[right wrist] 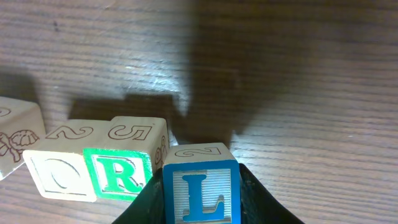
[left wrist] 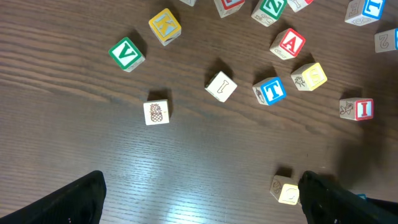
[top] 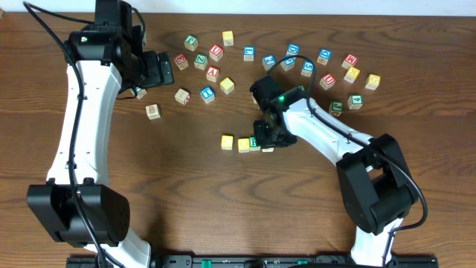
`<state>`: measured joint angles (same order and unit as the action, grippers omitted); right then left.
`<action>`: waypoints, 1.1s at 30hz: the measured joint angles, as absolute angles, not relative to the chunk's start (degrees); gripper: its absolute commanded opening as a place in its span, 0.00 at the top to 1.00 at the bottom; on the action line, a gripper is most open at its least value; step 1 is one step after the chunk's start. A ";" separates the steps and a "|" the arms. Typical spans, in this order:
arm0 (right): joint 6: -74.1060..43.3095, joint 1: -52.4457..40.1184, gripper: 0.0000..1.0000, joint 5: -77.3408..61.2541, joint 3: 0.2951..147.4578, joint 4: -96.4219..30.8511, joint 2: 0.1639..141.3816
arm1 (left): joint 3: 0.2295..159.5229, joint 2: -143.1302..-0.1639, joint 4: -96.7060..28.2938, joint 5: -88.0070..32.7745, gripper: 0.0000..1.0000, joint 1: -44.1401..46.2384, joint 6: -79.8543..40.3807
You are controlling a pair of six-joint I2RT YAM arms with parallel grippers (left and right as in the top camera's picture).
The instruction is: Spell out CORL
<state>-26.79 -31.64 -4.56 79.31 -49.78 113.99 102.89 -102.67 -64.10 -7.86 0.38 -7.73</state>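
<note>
Three letter cubes lie in a row on the table: a yellow-topped cube point(top: 227, 141) point(right wrist: 15, 140), a second yellow-topped cube point(top: 243, 144) point(right wrist: 59, 177) and the green R cube point(top: 255, 142) point(right wrist: 118, 171). My right gripper point(top: 266, 138) point(right wrist: 200, 208) is shut on the blue L cube point(right wrist: 200, 193), holding it close against the right side of the R. In the overhead view the gripper hides the L cube. Far from the row, at the upper left, my left gripper point(top: 165, 71) point(left wrist: 199, 205) stands open over bare wood with nothing between its fingers.
Several loose letter cubes are scattered along the back of the table, from a plain one point(top: 153, 112) to a yellow one point(top: 372, 81). The left wrist view shows a green V point(left wrist: 126, 54), a blue T point(left wrist: 270, 91) and a pale cube point(left wrist: 287, 190) beside my right finger.
</note>
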 measured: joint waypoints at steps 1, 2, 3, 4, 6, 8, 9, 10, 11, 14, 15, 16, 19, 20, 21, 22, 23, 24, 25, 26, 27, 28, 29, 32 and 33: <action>-26.79 -31.88 0.75 -4.62 79.31 -49.71 113.99 | 102.89 -102.67 -64.10 -7.84 0.02 0.38 -7.73; -26.79 -32.08 0.75 -4.67 79.31 -49.63 113.99 | 102.89 -102.67 -64.10 -7.84 0.02 0.38 -7.73; -26.79 -32.36 0.75 -4.75 79.31 -49.47 113.99 | 102.89 -102.67 -64.10 -7.84 0.02 0.38 -7.73; -26.79 -32.60 0.75 -4.75 79.31 -49.36 113.99 | 102.89 -102.67 -64.10 -7.86 0.02 0.38 -7.73; -26.79 -32.93 0.75 -4.95 79.31 -49.10 113.99 | 102.89 -102.67 -64.10 -7.84 0.02 0.38 -7.73; -26.79 -33.08 0.75 -5.04 79.31 -48.71 113.99 | 102.89 -102.67 -64.10 -7.84 0.02 0.38 -7.73; -26.79 -33.08 0.74 -5.15 79.31 -48.42 113.99 | 102.89 -102.67 -64.10 -7.84 0.02 0.38 -7.73; -26.79 -33.08 0.74 -5.15 79.31 -48.14 113.99 | 102.89 -102.67 -64.10 -7.84 0.02 0.38 -7.73; -26.79 -33.08 0.74 -5.17 79.31 -47.88 113.99 | 102.89 -102.67 -64.10 -7.84 0.02 0.38 -7.73; -26.83 -33.08 0.69 -5.17 79.31 -47.29 113.99 | 102.89 -102.67 -64.10 -7.84 0.02 0.38 -7.73; -26.83 -33.08 0.67 -5.17 79.31 -47.18 113.99 | 102.89 -102.67 -64.10 -7.86 0.02 0.38 -7.73; -26.89 -33.08 0.67 -5.15 79.31 -47.00 113.99 | 102.89 -102.67 -64.10 -7.86 0.02 0.38 -7.73; -26.65 -33.08 0.64 -5.13 79.31 -46.61 113.99 | 102.89 -102.67 -64.10 -7.84 0.02 0.38 -7.73; -26.55 -33.08 0.64 -5.13 79.31 -46.48 113.99 | 102.89 -102.67 -64.10 -7.84 0.02 0.38 -7.73; -26.50 -33.08 0.63 -5.10 79.31 -46.37 113.99 | 102.89 -102.67 -64.10 -7.86 0.02 0.38 -7.73; -26.48 -33.08 0.63 -5.10 79.31 -46.33 113.99 | 102.89 -102.67 -64.10 -7.84 0.02 0.38 -7.73; -26.48 -33.08 0.63 -5.10 79.31 -46.28 113.99 | 102.89 -102.67 -64.10 -7.84 0.02 0.38 -7.73; -26.48 -33.08 0.63 -5.10 79.31 -46.19 113.99 | 102.89 -102.67 -64.10 -7.86 0.02 0.38 -7.73; -26.48 -33.08 0.63 -5.10 79.31 -46.15 113.99 | 102.89 -102.67 -64.10 -7.84 0.02 0.38 -7.73; -26.48 -33.08 0.63 -5.10 79.31 -46.13 113.99 | 102.89 -102.67 -64.10 -7.84 0.02 0.38 -7.73; -26.48 -33.08 0.64 -5.08 79.31 -46.00 113.99 | 102.89 -102.67 -64.10 -7.84 0.02 0.38 -7.73; -26.41 -33.08 0.67 -5.08 79.31 -45.84 113.99 | 102.89 -102.67 -64.10 -7.84 0.02 0.38 -7.73; -26.15 -33.08 0.70 -5.06 79.31 -45.71 113.99 | 102.89 -102.67 -64.10 -7.84 0.02 0.38 -7.73; -25.89 -32.97 0.72 -5.19 79.35 -46.02 113.99 | 102.89 -102.67 -64.10 -7.86 0.02 0.38 -7.73; -25.87 -32.84 0.71 -5.43 79.55 -46.65 113.99 | 102.89 -102.67 -64.10 -7.84 0.02 0.38 -7.73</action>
